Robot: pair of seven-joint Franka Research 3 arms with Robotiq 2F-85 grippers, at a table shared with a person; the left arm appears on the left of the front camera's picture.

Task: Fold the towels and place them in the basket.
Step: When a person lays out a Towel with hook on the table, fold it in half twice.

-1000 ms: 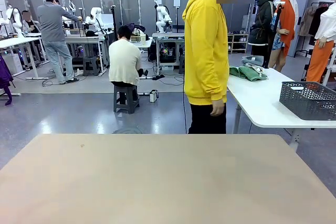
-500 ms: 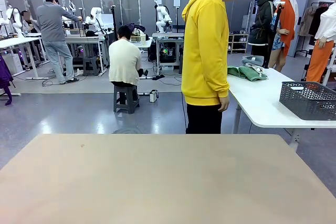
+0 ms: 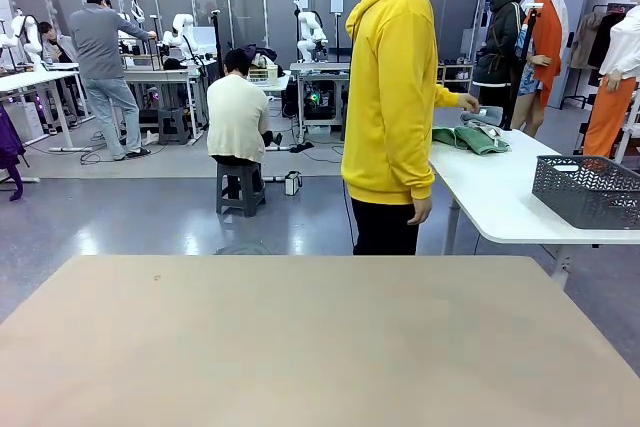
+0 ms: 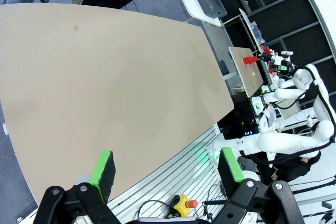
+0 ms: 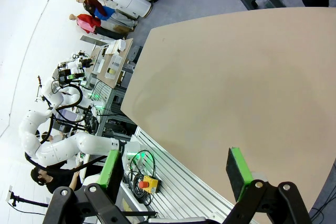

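A green towel [image 3: 465,138] and a pale blue-grey towel [image 3: 484,115] lie on a white side table [image 3: 500,197] beyond the right end of my table. A person in a yellow hoodie [image 3: 392,97] stands there with one hand [image 3: 468,102] reaching over these towels. The dark grey lattice basket [image 3: 588,189] sits on the same white table, nearer its right edge, and also shows far off in the left wrist view [image 4: 209,1]. My left gripper [image 4: 167,167] hangs open over my table's near edge. My right gripper [image 5: 176,169] is open too, nothing between its fingers.
The beige table [image 3: 310,347] stretches bare in front of me. Beyond it a person sits on a stool [image 3: 240,187] and others stand at far benches. An emergency stop button [image 4: 185,202] lies below the table edge.
The person in yellow has turned toward the white table and stretched a hand out over the towels. Neither gripper has moved.
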